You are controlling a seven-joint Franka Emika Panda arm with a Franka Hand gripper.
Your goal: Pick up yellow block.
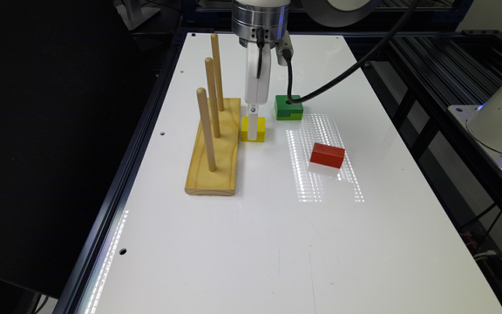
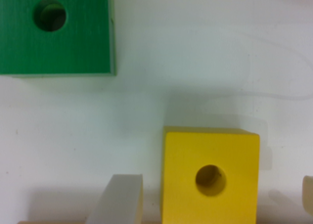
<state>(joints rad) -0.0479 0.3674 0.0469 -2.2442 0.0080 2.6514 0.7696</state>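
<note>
While the hand point(image 1: 252, 123) is lowered straight over the yellow block point(image 1: 253, 129), its fingers stand spread apart, one finger point(image 2: 117, 198) on each side of the block, and they are not pressing it. The yellow block point(image 2: 210, 175) rests on the white tabletop point(image 1: 277, 226), just beside the wooden base point(image 1: 214, 148) that carries three upright pegs. The green block point(image 1: 289, 107), which has a round hole, lies near it toward the exterior view's right. The red block point(image 1: 327, 155) lies apart from both, closer to the camera.
</note>
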